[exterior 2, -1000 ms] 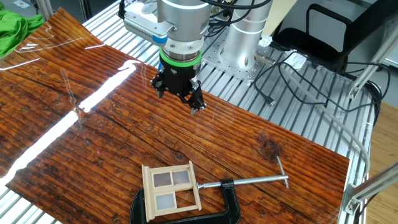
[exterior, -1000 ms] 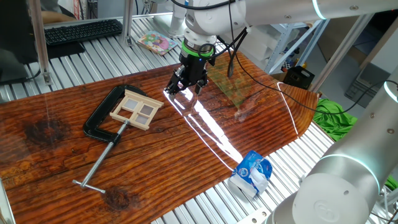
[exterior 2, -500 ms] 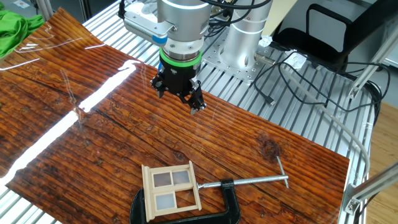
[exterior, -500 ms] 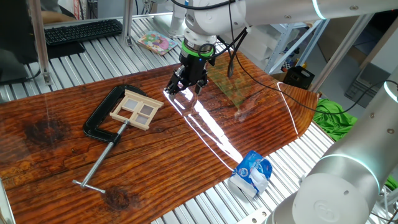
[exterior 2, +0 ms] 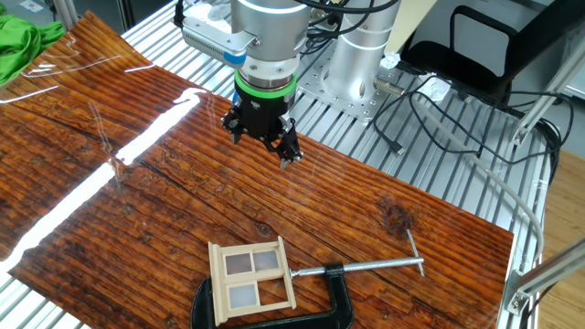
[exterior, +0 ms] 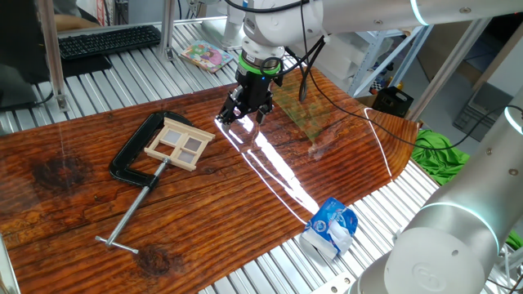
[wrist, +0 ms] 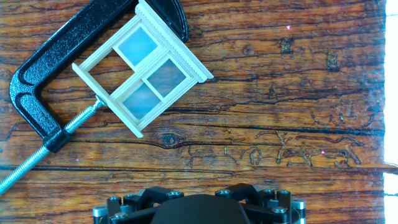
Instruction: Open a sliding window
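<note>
The wooden table carries the sliding window and black C-clamp.

One fixed view looks down across the wooden table from one long side; the other fixed view faces it from the opposite side. The hand view looks straight down, nearer. All three share the sliding window in the black clamp.

On the wooden table: one window with four panes, one black C-clamp; on the metal grating at the table's edge: one crumpled blue-and-white packet. One arm carries one gripper. Beyond the table: one keyboard, one green cloth, one colourful booklet.
</note>
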Tool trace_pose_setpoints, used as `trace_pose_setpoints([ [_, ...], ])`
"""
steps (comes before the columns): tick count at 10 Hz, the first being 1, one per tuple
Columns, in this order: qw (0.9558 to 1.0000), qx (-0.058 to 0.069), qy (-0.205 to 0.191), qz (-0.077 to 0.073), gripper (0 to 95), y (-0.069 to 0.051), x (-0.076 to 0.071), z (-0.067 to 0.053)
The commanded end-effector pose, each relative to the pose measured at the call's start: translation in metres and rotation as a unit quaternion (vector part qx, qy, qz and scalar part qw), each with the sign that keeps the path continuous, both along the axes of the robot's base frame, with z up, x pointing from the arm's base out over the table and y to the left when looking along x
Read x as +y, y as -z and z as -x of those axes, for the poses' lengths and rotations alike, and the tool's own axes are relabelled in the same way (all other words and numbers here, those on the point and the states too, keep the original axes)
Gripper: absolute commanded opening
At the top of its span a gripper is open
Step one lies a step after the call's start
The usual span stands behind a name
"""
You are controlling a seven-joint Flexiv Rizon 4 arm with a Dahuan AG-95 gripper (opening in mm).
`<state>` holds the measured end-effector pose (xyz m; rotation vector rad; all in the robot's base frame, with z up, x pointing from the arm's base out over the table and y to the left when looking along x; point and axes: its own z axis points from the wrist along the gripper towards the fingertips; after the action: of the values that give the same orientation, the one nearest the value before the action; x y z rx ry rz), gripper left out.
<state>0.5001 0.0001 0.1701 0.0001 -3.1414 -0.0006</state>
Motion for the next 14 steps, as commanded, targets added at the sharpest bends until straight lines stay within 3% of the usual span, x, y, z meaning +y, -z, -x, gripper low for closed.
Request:
trace_pose_setpoints([
  [1,1.0000,0.000,0.000,0.000,95.0,0.0001,-0.0001,0.0001],
  [2,0.9984,-0.021,0.051,-0.012,0.0,0.0004,0.0000,0.0000],
  [14,0.9983,-0.021,0.053,-0.013,0.0,0.0034,0.0012,-0.0011],
])
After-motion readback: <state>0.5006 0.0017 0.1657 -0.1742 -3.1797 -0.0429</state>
